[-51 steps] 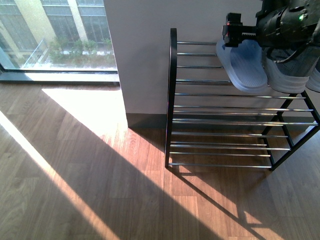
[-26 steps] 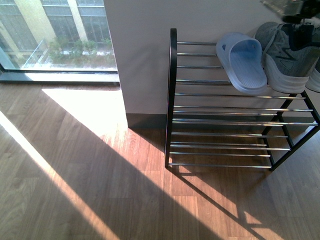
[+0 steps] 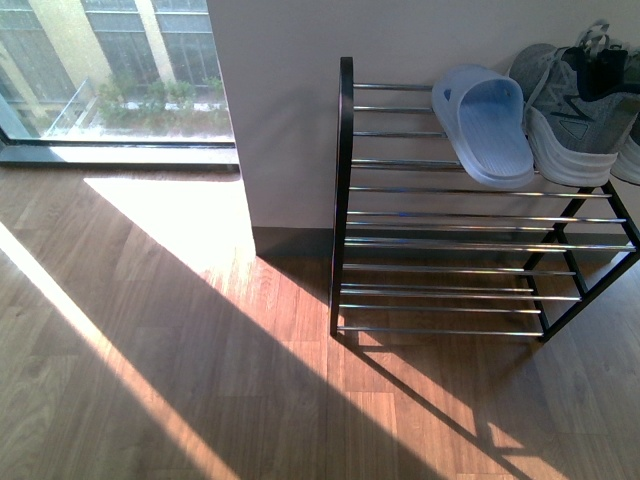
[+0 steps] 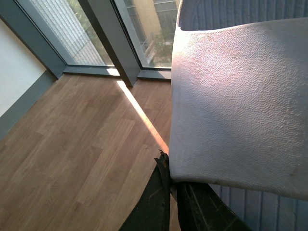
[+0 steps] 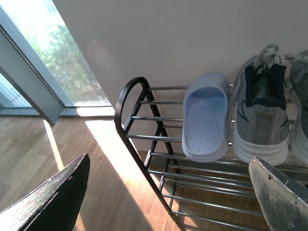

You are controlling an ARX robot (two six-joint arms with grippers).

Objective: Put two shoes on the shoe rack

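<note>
Grey knit lace-up sneakers (image 5: 258,113) with navy collars sit side by side on the top chrome rods of the black metal shoe rack (image 3: 345,200), beside a pale blue slide sandal (image 5: 204,118). Right gripper (image 5: 166,197) hangs released; the left gripper's (image 4: 173,204) state is unclear.

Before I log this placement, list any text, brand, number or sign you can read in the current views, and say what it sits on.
None: no words, numbers or signs are readable in any view.
Grey sneaker: only a dark zigzag side mark, no lettering.
Blue slide sandal: a small mark near its toe in the front view, too small to read.
Shoe rack: bare frame and rods, no label.
Left wrist view: a textured pale surface and wooden floor, no print.
</note>
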